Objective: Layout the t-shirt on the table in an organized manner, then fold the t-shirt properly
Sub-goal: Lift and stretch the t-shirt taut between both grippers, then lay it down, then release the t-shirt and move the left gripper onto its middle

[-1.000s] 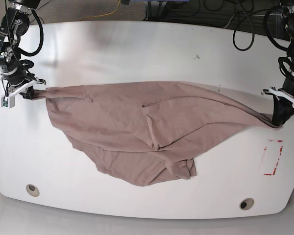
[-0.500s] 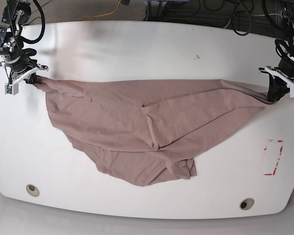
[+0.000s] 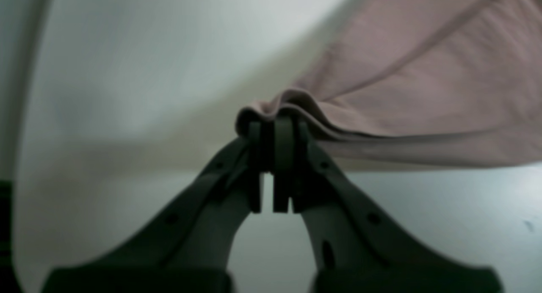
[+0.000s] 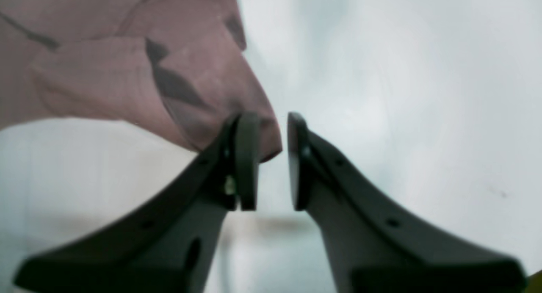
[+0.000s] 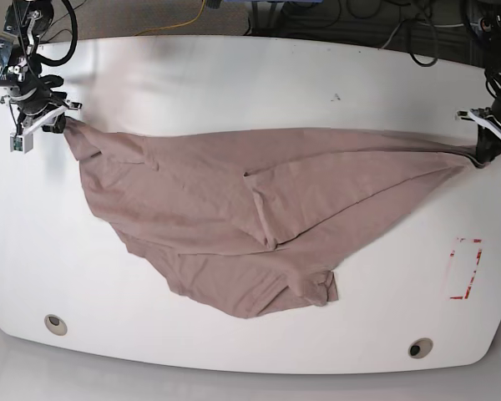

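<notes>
Broadly, the large white smooth-topped table with curved edges (image 5: 250, 83) carries the dusty mauve-brown short-sleeved t-shirt of thin wrinkled fabric (image 5: 234, 217), which lies across its middle, stretched into a long band along the far edge with a loose lobe sagging toward the near side. The left gripper (image 3: 273, 128) is clamped on a bunched fold of the shirt's edge at the base view's right end, jaws pressed together on cloth. The right gripper (image 4: 266, 157) sits at the other end with its jaws standing slightly apart; a corner of fabric lies against one finger in the gap, no longer pinched. To do this spreading step well, I judge the top edge should be set down taut and straight before either end is freed, and the sagging lower part then drawn out flat, since folding over those creases would lock them in. Compared with a second ago, both grippers have moved toward the far edge, pulling the shirt straighter, and the right jaws have begun to part.
</notes>
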You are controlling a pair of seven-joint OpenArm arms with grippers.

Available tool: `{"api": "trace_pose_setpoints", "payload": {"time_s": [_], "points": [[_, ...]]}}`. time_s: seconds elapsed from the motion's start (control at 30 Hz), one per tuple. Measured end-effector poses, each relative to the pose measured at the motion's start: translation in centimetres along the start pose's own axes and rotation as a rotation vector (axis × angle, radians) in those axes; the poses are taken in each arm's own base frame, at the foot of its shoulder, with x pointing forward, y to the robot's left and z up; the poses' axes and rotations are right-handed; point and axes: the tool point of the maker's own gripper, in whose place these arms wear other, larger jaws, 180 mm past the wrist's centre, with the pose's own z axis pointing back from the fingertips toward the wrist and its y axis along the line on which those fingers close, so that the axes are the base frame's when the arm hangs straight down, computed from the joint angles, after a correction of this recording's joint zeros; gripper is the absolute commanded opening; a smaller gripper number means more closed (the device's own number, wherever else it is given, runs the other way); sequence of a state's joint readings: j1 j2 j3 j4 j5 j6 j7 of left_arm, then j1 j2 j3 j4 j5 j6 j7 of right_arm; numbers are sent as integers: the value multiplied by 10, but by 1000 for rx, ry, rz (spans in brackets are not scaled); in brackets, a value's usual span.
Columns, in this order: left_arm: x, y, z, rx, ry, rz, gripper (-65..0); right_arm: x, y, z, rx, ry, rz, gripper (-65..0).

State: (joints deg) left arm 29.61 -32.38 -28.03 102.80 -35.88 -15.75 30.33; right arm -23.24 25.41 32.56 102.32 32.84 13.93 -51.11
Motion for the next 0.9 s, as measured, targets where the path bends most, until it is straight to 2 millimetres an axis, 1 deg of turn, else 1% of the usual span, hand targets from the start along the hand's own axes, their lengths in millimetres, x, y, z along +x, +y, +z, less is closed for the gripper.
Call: {"api": "trace_pose_setpoints", "payload": {"time_s": [0.1,0.17,0.2,0.23,0.27,0.3,0.37,0.4,0.47,0.6,0.8,0.9], "points": [[6,-7,-2,-42,-6,-49,-562,0,0,0,1,-3,0,-399],[7,-13,-3,-77,-2,-93,-459,-1,0,0,2,0,-1,-363],[9,-13,-4,-79,-6,-107,-388,-2,0,1,2,1,-1,-341],[9,-11,-3,-70,-3,-127,-318,-3,0,1,0,4,0,-325],[10,-6,-3,-50,-1,-140,-278,-4,-1,1,-3,7,1,-316],[12,-2,-3,-34,0,-149,-208,-4,-1,1,-5,8,0,-300],[11,9,-3,17,23,-179,-160,-4,-2,1,-8,10,-3,-285],[12,13,-3,33,22,-191,-157,-3,-2,1,-7,7,-3,-278],[17,16,-4,53,10,-194,-176,1,-1,0,-4,-3,-4,-275],[27,12,-8,48,-19,-198,-191,13,2,-2,2,-32,-6,-275],[61,16,-13,70,-104,-200,-192,39,5,-3,9,-93,-5,-275],[65,16,-13,71,-121,-198,-191,53,10,-5,26,-126,0,-275]]}}
